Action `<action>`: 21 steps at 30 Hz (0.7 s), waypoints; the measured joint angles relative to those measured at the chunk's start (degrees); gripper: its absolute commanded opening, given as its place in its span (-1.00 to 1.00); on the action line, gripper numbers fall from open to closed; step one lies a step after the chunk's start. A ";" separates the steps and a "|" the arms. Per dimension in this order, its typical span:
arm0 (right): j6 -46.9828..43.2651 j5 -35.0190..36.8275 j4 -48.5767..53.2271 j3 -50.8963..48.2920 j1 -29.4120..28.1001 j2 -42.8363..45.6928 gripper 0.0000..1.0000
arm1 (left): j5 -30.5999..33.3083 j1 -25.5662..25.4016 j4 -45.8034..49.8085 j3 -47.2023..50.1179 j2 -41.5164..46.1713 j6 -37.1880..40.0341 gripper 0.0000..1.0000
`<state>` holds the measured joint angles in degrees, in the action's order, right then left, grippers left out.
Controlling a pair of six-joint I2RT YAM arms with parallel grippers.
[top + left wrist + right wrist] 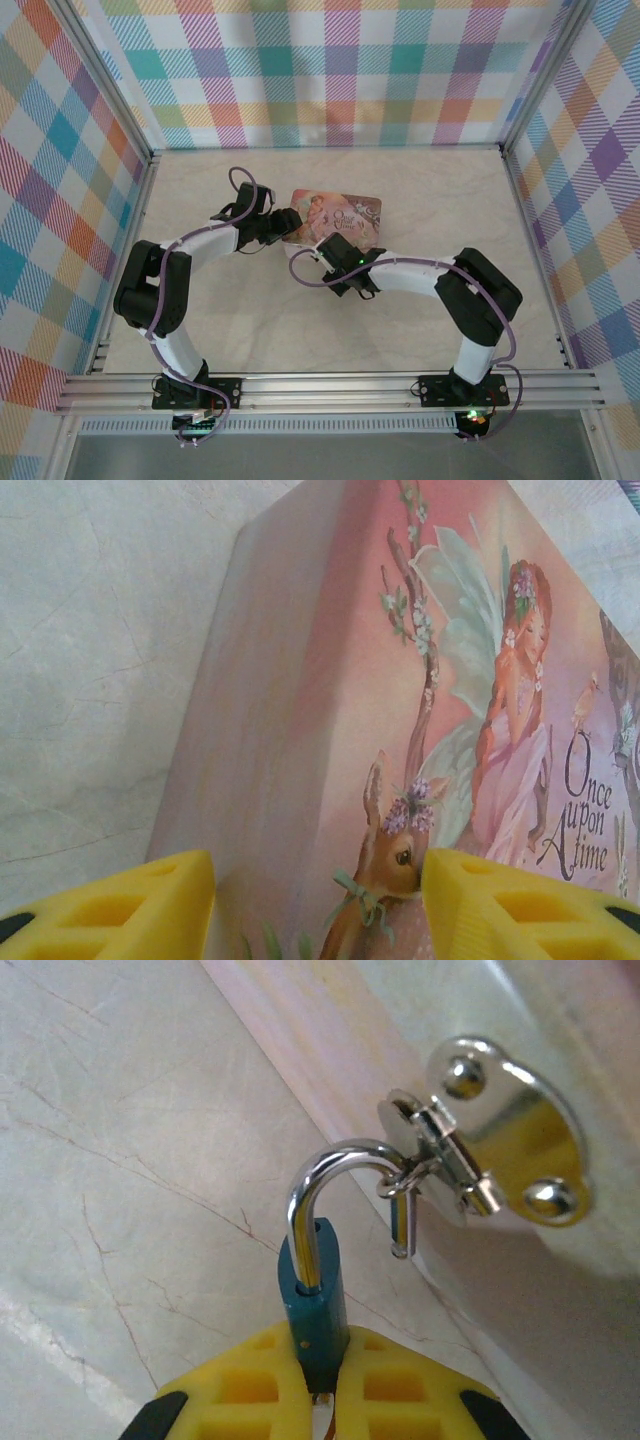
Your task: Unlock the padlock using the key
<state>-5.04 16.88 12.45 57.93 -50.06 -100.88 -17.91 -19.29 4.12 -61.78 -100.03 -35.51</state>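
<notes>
At the near edge of the pink tin (345, 208), your right gripper (322, 1375) pinches the padlock (314, 1295) by its teal body. Its long axis runs straight out from the fingers toward the hasp (505, 1150). The shackle (335, 1152) has its free leg out of the body but hooked through the hasp loop. Your left gripper (318, 905) is part shut around the tin's left end, holding it. The pads cover the lock's underside, so you cannot tell where the key is.

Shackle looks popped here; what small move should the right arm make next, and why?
Probably swing the padlock sideways to slide its shackle out of the hasp. The right claw pinches the blue body, and the shackle's free end hangs clear of it, hooked through the hasp.
</notes>
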 measured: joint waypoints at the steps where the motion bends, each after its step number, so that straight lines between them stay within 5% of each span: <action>1: -0.94 0.00 0.07 0.02 0.00 0.15 -1.00 | -0.02 0.00 0.00 0.00 0.00 0.00 0.13; 21: -12.44 -4.00 1.81 4.52 -0.28 0.22 -1.00 | -2.64 0.00 -1.53 0.00 -0.76 -1.95 0.11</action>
<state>-17.47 12.88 14.26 62.46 -50.35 -100.66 -20.56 -19.29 2.59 -61.78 -100.79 -37.45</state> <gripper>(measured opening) 0.095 0.555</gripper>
